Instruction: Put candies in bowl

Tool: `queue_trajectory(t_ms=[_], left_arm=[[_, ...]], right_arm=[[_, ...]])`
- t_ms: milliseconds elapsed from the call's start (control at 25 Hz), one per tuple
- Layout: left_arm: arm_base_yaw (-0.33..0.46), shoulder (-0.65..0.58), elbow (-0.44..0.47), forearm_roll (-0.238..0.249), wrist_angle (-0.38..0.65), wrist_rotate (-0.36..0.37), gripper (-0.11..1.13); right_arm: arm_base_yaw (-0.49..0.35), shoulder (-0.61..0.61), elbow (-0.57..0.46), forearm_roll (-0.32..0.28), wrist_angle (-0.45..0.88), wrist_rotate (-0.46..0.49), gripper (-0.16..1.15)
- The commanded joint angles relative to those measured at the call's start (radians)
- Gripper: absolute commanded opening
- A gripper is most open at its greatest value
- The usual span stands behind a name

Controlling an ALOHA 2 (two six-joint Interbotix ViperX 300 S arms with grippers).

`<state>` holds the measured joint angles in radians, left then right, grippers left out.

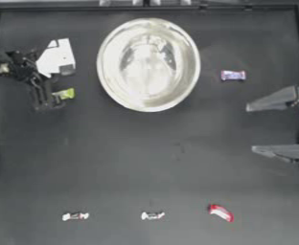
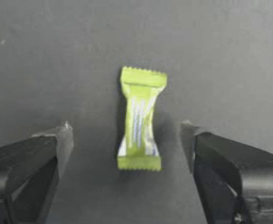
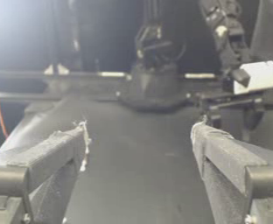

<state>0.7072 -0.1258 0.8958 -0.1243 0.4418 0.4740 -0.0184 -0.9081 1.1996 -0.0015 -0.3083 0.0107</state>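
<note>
The yellow-green candy (image 2: 140,120) lies flat on the dark table, left of the bowl (image 1: 148,64). My left gripper (image 1: 54,98) hovers over it, open, one jaw on each side of the wrapper without touching it (image 2: 126,128). The big shiny bowl stands at the top middle and looks empty. A purple-white candy (image 1: 233,75) lies to its right. Along the front edge are two white candies (image 1: 75,216) (image 1: 153,216) and a red-white candy (image 1: 221,212). My right gripper (image 1: 256,128) is parked open at the right edge, holding nothing (image 3: 140,127).
A white block on the left arm's wrist (image 1: 56,58) sits just above the left gripper. Table frame rails (image 1: 145,6) run along the far edge. The right wrist view looks across the table to the left arm (image 3: 244,76).
</note>
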Motion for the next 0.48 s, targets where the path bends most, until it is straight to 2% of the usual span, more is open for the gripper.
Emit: queue_trajectory(t_ms=[40,480], left_arm=[[-0.002,0.005,-0.02,-0.005,-0.018,0.009,1.01],[-0.002,0.095,-0.067,-0.006,-0.008,0.02,1.0]], right_arm=[[0.0,0.017,-0.014,0.003,-0.014,0.002,1.0],[0.0,0.017,-0.012,0.017,-0.014,0.002,0.99]])
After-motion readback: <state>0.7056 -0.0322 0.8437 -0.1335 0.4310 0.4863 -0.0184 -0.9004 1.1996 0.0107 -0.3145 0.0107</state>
